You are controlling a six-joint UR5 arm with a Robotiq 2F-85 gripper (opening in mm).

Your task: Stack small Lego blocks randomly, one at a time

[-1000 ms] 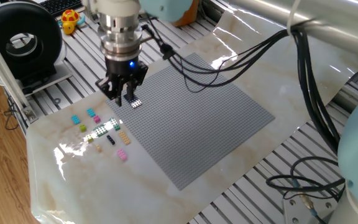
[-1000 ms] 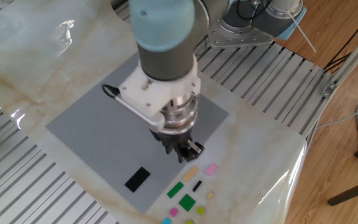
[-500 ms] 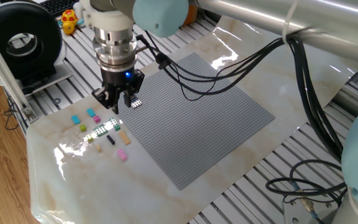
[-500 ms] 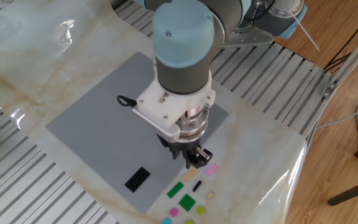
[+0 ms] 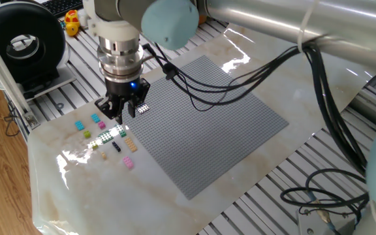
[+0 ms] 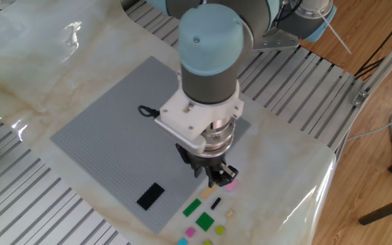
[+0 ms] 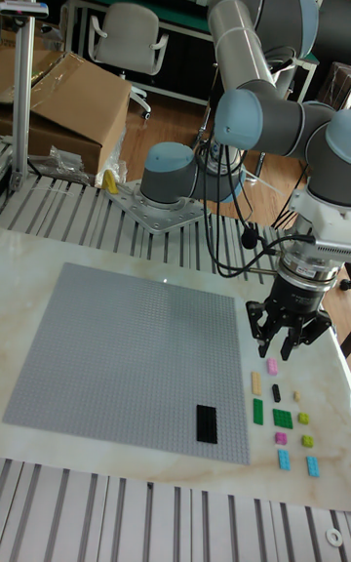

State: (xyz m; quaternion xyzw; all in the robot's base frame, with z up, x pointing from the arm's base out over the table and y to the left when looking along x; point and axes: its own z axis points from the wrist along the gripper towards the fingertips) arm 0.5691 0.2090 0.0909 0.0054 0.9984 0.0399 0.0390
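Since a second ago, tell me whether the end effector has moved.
Yes. The end effector has shifted off the grey baseplate toward the loose small Lego blocks on the marble.

My arm is built of thick silver-grey tubes with pale blue caps on the joints. At the wrist I see a white square flange, then a ribbed metal collar, then the black pincer (image 5: 119, 115) with a small blue light glowing on its body. Black cables loop loosely from the wrist.

Small Lego blocks (image 7: 283, 416) lie just beside the baseplate (image 7: 117, 357); gripper (image 7: 281, 345) above them.
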